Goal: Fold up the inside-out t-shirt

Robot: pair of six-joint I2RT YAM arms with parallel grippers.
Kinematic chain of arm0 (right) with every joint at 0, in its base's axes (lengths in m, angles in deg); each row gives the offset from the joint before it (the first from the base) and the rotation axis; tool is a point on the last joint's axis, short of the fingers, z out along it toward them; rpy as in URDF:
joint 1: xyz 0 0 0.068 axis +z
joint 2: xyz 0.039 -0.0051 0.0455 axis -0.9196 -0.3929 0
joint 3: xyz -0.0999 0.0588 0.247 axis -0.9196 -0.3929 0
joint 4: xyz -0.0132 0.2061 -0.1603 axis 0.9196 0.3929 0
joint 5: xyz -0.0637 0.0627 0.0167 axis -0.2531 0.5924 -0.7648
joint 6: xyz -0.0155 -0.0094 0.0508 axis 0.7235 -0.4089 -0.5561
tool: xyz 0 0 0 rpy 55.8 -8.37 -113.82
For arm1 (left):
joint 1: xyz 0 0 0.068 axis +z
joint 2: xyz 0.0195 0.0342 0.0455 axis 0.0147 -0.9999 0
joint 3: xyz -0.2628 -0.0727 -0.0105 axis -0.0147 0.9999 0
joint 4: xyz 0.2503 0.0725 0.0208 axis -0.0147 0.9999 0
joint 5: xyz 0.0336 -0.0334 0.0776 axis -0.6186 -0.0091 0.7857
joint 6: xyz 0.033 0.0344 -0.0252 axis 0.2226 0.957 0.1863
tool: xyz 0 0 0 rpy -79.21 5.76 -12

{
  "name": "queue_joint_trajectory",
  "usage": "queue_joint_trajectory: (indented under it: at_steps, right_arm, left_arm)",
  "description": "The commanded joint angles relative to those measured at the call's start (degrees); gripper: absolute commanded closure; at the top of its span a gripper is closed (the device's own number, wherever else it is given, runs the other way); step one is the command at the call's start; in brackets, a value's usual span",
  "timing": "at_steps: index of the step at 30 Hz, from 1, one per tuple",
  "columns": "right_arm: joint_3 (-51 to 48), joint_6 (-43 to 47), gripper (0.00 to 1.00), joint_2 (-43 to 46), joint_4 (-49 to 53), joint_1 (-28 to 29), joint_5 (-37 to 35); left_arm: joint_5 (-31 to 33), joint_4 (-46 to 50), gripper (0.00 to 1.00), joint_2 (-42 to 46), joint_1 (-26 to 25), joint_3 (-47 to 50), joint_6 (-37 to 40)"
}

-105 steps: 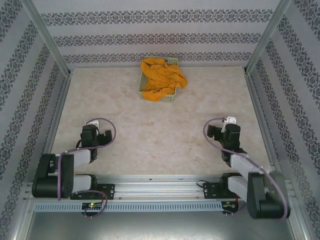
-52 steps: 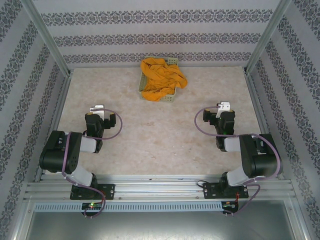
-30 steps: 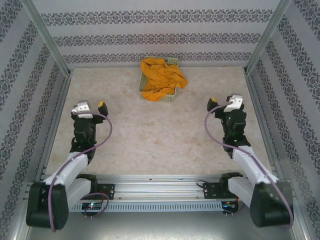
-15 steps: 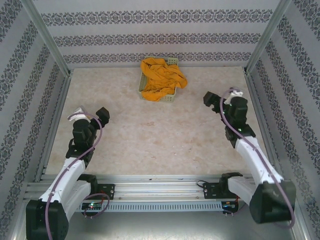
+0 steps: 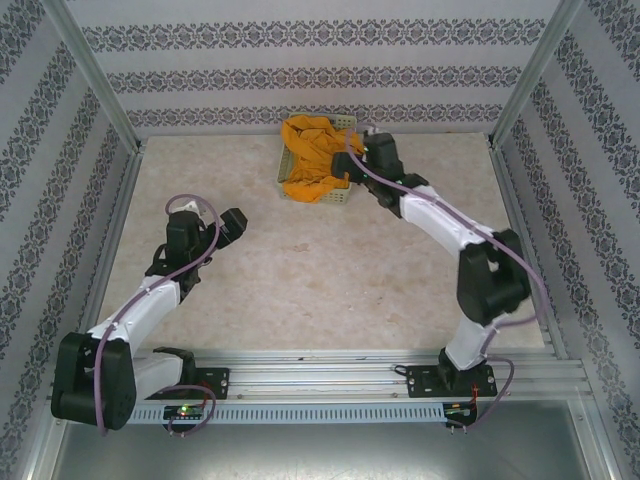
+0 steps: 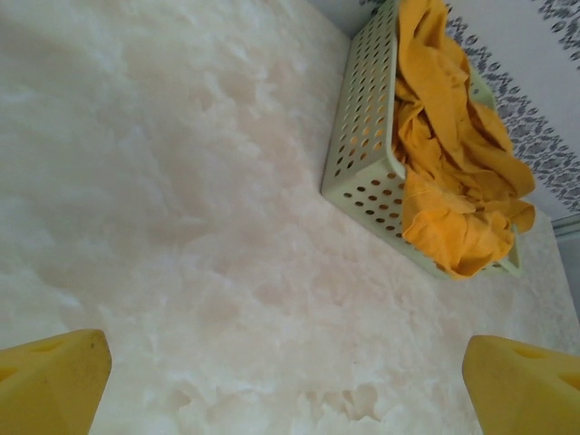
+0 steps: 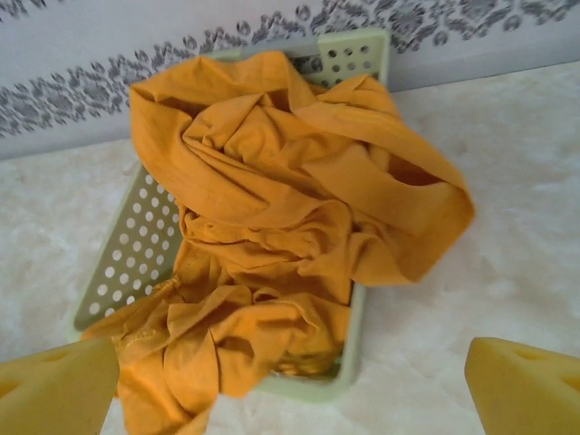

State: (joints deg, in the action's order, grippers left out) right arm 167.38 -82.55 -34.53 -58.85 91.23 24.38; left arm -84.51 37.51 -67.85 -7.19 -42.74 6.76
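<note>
Now our right claw [image 5: 358, 160], spread wide and empty, hangs nearest the inside-out t-shirt [image 5: 315, 160], which lies crumpled in the basket [image 5: 343, 198] at the surface's far edge. Our left claw [image 5: 232, 222], likewise agape and empty, sits well apart, toward the left edge.

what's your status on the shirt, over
Left end effector open, over table. Right end effector open, at the basket. T-shirt crumpled in basket, spilling over its rim, ungrasped. Nothing blocking it.
</note>
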Motion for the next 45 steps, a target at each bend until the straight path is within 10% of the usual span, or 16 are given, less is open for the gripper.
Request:
queue_joint_trajectory:
  at_steps: [1, 20, 27, 37, 45]
  right_arm:
    - [10.6, 3.0, 0.02, -8.1, 7.6, 1.6, -4.0]
    - [72.7, -2.0, 0.02, -51.0, 45.9, 4.0, -12.3]
    - [69.9, -8.8, 0.10, -52.1, 48.5, 2.3, -9.9]
    - [56.3, -14.4, 0.69, -43.7, 50.5, -4.6, -13.1]
    - [38.2, -12.9, 0.89, -30.9, 46.0, -14.5, -13.4]
  left_arm:
    - [-0.9, 0.7, 0.00, -0.1, -1.2, -0.8, 0.0]
    - [-3.1, -5.2, 0.00, -3.2, -1.4, 0.9, -0.7]
    - [-3.4, -5.8, 0.00, -2.7, -1.4, 1.0, -1.3]
    - [-2.5, -2.8, 0.00, 0.8, -1.4, 1.0, -1.3]
    - [-4.1, 0.8, 0.00, 1.4, -1.4, -0.7, -1.2]
